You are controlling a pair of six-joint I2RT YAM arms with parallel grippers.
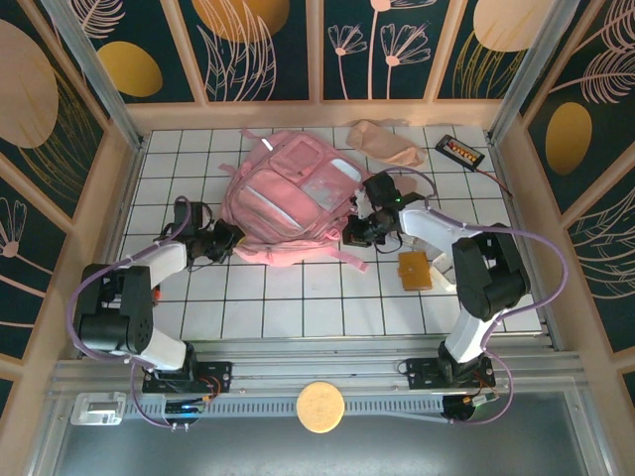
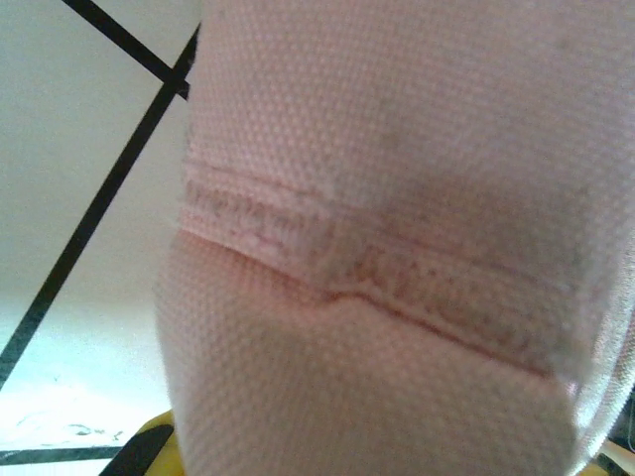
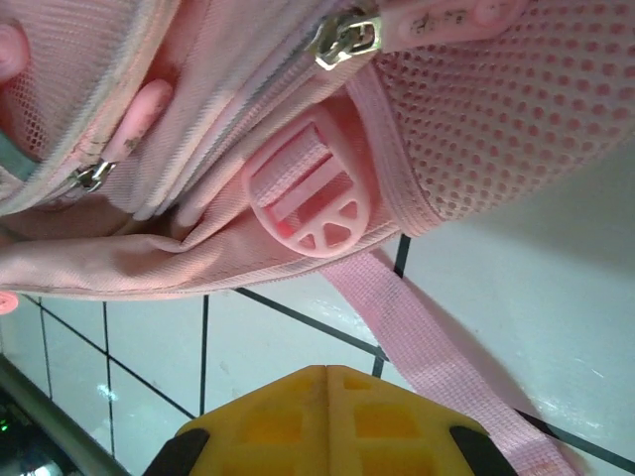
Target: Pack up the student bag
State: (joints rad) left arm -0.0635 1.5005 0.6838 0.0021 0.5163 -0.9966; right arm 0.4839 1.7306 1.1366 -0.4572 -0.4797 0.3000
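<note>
While student bag (image 1: 288, 198) lies centred | white gridded tabletop (image 1: 298, 297) | floral walls (image 1: 268, 50)

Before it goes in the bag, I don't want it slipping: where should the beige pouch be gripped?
Pinch the pouch across its narrow middle, coming straight down from above. It lies flat and slanted on the table, soft and lumpy, so fabric there should bunch up into the grip; the right gripper sits nearer.

1 bag (image 1: 288, 198), 1 pouch (image 1: 387, 142), 1 blk gadget (image 1: 459, 150), 1 orange pad (image 1: 415, 269), 1 disc (image 1: 320, 407)
</note>
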